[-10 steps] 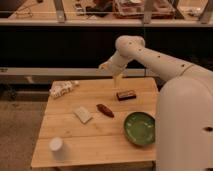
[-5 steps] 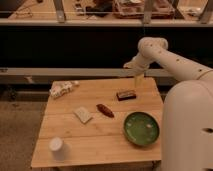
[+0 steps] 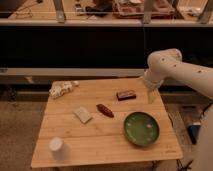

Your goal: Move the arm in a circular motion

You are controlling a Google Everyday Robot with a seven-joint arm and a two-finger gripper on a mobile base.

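My arm (image 3: pixel 175 64) glossy white, small dark holes dotted on it. My gripper (image 3: pixel 151 94) pale yellowish, over table's (image 3: pixel 100 146) right back edge. Table light wood, striped grain. Plate (image 3: pixel 135 133) green. Cup (image 3: pixel 56 145) white. Oblong item (image 3: pixel 105 110) reddish-brown. Bar (image 3: pixel 126 94) dark brown. Flat square (image 3: pixel 83 114) pale beige. Crumpled packet (image 3: pixel 62 89) white, mottled.

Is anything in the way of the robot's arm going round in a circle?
Nothing visible is. The tool on the arm hangs near the edge of the table, beside the dark bar, which lies flat.
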